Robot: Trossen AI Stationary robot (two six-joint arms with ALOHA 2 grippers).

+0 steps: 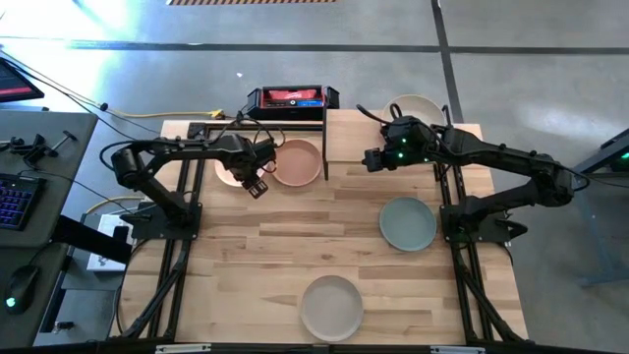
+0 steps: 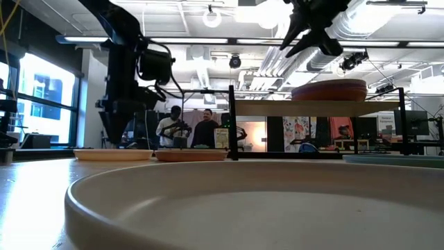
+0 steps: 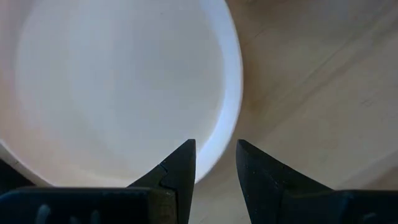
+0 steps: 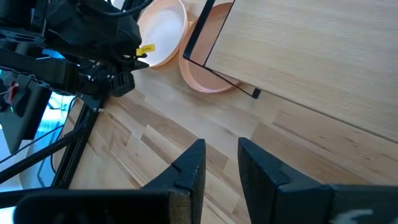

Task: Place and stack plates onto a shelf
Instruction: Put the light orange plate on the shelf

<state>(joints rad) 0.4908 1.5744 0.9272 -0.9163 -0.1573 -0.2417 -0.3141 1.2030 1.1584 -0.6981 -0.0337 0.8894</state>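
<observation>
Tabletop [image 1: 256, 256]: butcher-block, carrying shelf and loose plates.

Shelf [image 1: 359, 138]: raised light-wood board at the far edge, centre-right. One stack of plates [image 2: 329, 90] rests on it at its far-right end [image 1: 418, 106]; the rest of the board is bare. Judged partly loaded.

Plates left to place, four seen:
- Off-white plate [image 1: 331, 307], near edge, centre.
- Sage green plate [image 1: 407, 223], right of centre.
- Peach plate [image 1: 299, 162], far edge, just left of the shelf's left end.
- Cream plate [image 1: 232, 172], just beside the peach one.

Left gripper [image 1: 257, 184]: low over the cream plate's rim, fingers parted a little, grasping nothing.

Right gripper [image 1: 371, 158]: above the shelf's front edge, fingers slightly apart, empty.
</observation>
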